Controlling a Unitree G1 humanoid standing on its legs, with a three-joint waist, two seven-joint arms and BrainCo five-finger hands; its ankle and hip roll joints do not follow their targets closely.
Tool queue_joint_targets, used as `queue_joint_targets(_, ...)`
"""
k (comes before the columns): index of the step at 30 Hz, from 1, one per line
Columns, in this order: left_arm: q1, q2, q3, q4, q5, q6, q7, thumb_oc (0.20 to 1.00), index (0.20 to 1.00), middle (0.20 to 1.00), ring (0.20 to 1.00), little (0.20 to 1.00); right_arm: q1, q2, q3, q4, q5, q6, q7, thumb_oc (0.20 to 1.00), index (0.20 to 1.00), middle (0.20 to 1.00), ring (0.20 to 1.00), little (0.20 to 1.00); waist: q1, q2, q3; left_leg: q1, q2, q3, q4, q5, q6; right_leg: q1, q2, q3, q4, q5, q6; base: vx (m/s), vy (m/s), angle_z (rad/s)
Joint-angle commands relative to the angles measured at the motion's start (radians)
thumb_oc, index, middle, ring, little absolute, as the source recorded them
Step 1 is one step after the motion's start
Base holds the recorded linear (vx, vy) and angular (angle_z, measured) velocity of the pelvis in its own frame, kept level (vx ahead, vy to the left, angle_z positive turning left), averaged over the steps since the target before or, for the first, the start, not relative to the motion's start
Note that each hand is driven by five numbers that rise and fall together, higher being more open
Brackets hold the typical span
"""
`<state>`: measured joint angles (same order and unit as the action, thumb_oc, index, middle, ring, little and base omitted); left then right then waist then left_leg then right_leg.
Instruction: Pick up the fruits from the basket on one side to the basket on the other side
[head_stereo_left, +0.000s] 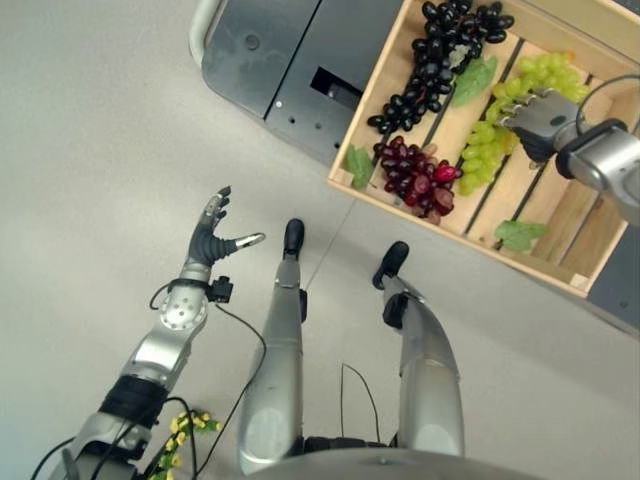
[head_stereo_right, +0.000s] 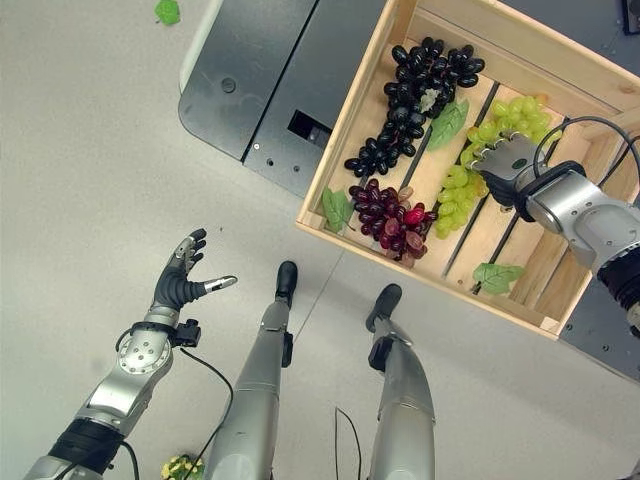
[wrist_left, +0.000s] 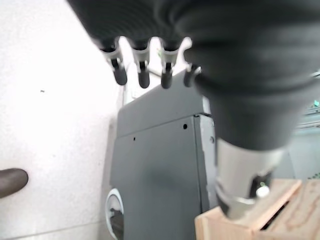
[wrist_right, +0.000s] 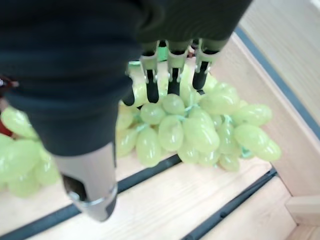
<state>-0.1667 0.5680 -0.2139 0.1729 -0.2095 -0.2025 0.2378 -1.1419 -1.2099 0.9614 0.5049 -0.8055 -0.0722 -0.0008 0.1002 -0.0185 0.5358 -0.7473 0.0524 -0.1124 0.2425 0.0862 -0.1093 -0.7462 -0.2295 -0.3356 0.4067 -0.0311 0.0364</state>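
Note:
A slatted wooden crate (head_stereo_right: 430, 282) rests on a dark grey metal base at the upper right. It holds a bunch of black grapes (head_stereo_left: 440, 50), a bunch of red grapes (head_stereo_left: 415, 178) and a bunch of green grapes (head_stereo_left: 490, 140). My right hand (head_stereo_left: 540, 115) is open and hovers over the green grapes (wrist_right: 200, 125). Its straight fingers (wrist_right: 152, 85) reach down with the dark tips at the top of the bunch, and nothing is gripped. Out over the bare floor at the left, my left hand (head_stereo_left: 210, 240) is open, fingers spread, holding nothing.
A dark grey metal base (head_stereo_left: 290, 60) sits on the floor under the crate, sticking out at its left. Loose green leaves (head_stereo_left: 520, 233) lie in the crate, and one leaf (head_stereo_right: 167, 10) lies on the floor far left. A yellow-green sprig (head_stereo_left: 185, 430) is near my left arm.

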Motion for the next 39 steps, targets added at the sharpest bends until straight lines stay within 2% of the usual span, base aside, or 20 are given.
queue_joint_targets(1, 0.05, 0.008, 0.034, -0.067, 0.009, -0.036, 0.02, 1.0, 1.0, 1.0, 1.0, 1.0, -0.037, -0.022, 0.004, -0.014, -0.014, 0.024, -0.043, 1.0, 1.0, 1.0, 1.0, 1.0, 0.004, 0.005, -0.016, -0.012, -0.022, 0.023, 0.018, -0.009, 0.03, 0.028, 0.016, 0.011, 0.053, -0.085, 0.085, 0.0, 0.0, 0.0)
queue_joint_targets(11, 0.051, 0.018, 0.03, -0.077, 0.013, -0.045, 0.023, 1.0, 1.0, 1.0, 1.0, 1.0, -0.042, -0.034, -0.016, 0.033, -0.021, 0.038, -0.095, 1.0, 1.0, 1.0, 1.0, 1.0, 0.006, 0.005, -0.016, -0.013, -0.024, 0.024, 0.02, -0.009, 0.03, 0.025, 0.017, 0.015, 0.051, -0.081, 0.084, 0.0, 0.0, 0.0)
queue_joint_targets(19, 0.041, 0.016, 0.019, -0.072, 0.006, -0.046, 0.034, 1.0, 1.0, 1.0, 1.0, 1.0, -0.067, 0.022, -0.036, 0.117, -0.027, 0.076, -0.142, 1.0, 1.0, 1.0, 1.0, 1.0, 0.009, 0.02, -0.016, -0.027, -0.022, 0.022, 0.02, -0.003, 0.031, 0.009, 0.02, 0.018, 0.051, -0.08, 0.08, 0.0, 0.0, 0.0)
queue_joint_targets(20, 0.043, 0.011, 0.022, -0.073, 0.01, -0.048, 0.039, 1.0, 1.0, 1.0, 1.0, 1.0, -0.049, 0.032, -0.067, 0.11, -0.031, 0.083, -0.177, 1.0, 1.0, 1.0, 1.0, 1.0, 0.006, 0.025, -0.016, -0.029, -0.022, 0.022, 0.02, -0.003, 0.031, 0.005, 0.02, 0.02, 0.054, -0.081, 0.081, 0.0, 0.0, 0.0)
queue_joint_targets(24, 0.04, 0.016, 0.019, -0.07, 0.019, -0.052, 0.047, 1.0, 1.0, 1.0, 1.0, 1.0, -0.019, 0.04, -0.106, 0.104, -0.065, 0.097, -0.214, 1.0, 1.0, 1.0, 1.0, 1.0, 0.004, 0.028, -0.016, -0.03, -0.024, 0.022, 0.025, -0.005, 0.033, 0.006, 0.02, 0.022, 0.055, -0.081, 0.083, 0.0, 0.0, 0.0)
queue_joint_targets(31, 0.036, 0.023, 0.009, -0.069, 0.017, -0.064, 0.057, 1.0, 1.0, 1.0, 1.0, 1.0, 0.04, 0.015, -0.182, 0.11, -0.053, 0.104, -0.29, 1.0, 1.0, 1.0, 1.0, 1.0, -0.001, 0.027, -0.016, -0.032, -0.025, 0.02, 0.031, -0.007, 0.034, 0.005, 0.018, 0.024, 0.064, -0.083, 0.085, 0.0, 0.0, 0.0)
queue_joint_targets(39, 0.039, 0.036, 0.002, -0.069, 0.02, -0.069, 0.063, 1.0, 1.0, 1.0, 1.0, 1.0, 0.073, -0.012, -0.216, 0.135, -0.044, 0.117, -0.327, 1.0, 1.0, 1.0, 1.0, 1.0, -0.004, 0.024, -0.016, -0.031, -0.026, 0.02, 0.034, -0.008, 0.035, 0.003, 0.018, 0.024, 0.065, -0.081, 0.085, 0.0, 0.0, 0.0)
